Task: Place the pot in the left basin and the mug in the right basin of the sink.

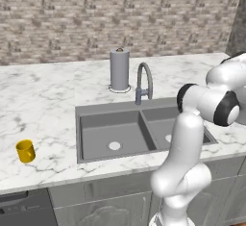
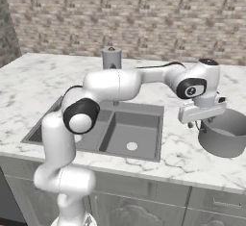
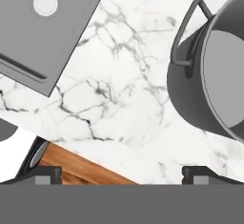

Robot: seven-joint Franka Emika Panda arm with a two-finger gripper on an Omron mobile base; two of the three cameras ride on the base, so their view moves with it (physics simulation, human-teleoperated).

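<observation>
Pot (image 2: 225,133) of grey metal stands upright on the marble table (image 2: 182,160) to the right of the sink (image 2: 103,148), near the table's front edge, one looped side handle (image 3: 187,32) turned toward the arm. Just beside its rim, on the sink side and a little above, hangs the end effector (image 2: 198,123), fingers spread wide and holding nothing; the hand camera looks down on bare marble between the pot wall and a corner of the right basin (image 3: 43,32).

Judged from this, the first step is in hand: the reach for the pot, not yet a grasp. The next move would call for shifting the hand over the pot's rim or handle, lowering, closing, then carrying it across the divider to the left basin (image 1: 111,133), the larger compartment. A wide, heavy-looking vessel gripped at one edge could tilt.

Mug (image 1: 25,151), small and yellow, waits well apart on the table's far left, close to the front edge. Both basins appear empty, each showing a pale drain.

Behind the sink rise a curved faucet (image 1: 143,83) and a paper-towel roll (image 1: 119,69); a brick wall (image 1: 120,13) backs the white-veined table, grey cabinet fronts (image 2: 144,206) below.
</observation>
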